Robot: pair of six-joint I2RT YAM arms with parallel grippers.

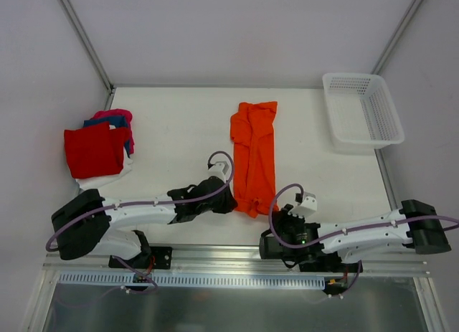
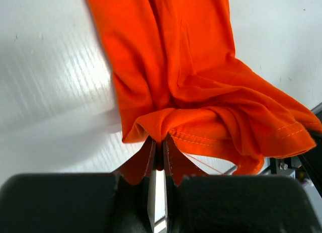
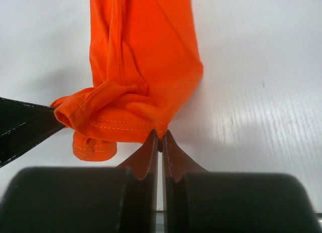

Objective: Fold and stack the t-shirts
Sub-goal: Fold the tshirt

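Roughly mid-task, my read. A pile (image 1: 99, 149) sits at the table's left edge: red t-shirt (image 1: 92, 151) on top, with a blue one (image 1: 107, 121), a magenta one (image 1: 115, 115) and a white one (image 1: 107, 178) peeking out beneath. Those look folded and stacked. The orange t-shirt (image 1: 254, 153) lies mid-table, folded lengthwise into a long strip running away from the arms, so it is only half done. The left gripper (image 2: 159, 142) is pinched on the strip's near hem and the right gripper (image 3: 160, 136) on its near right corner, both jaws pressed together on cloth. Left to do, as I judge it: fold the near end over the far end, then move it onto the pile. The surface is a smooth, glossy white table (image 1: 172, 124). A white mesh basket (image 1: 362, 110) sits at the far right corner. White walls enclose it, with aluminium frame rails (image 1: 82, 38).
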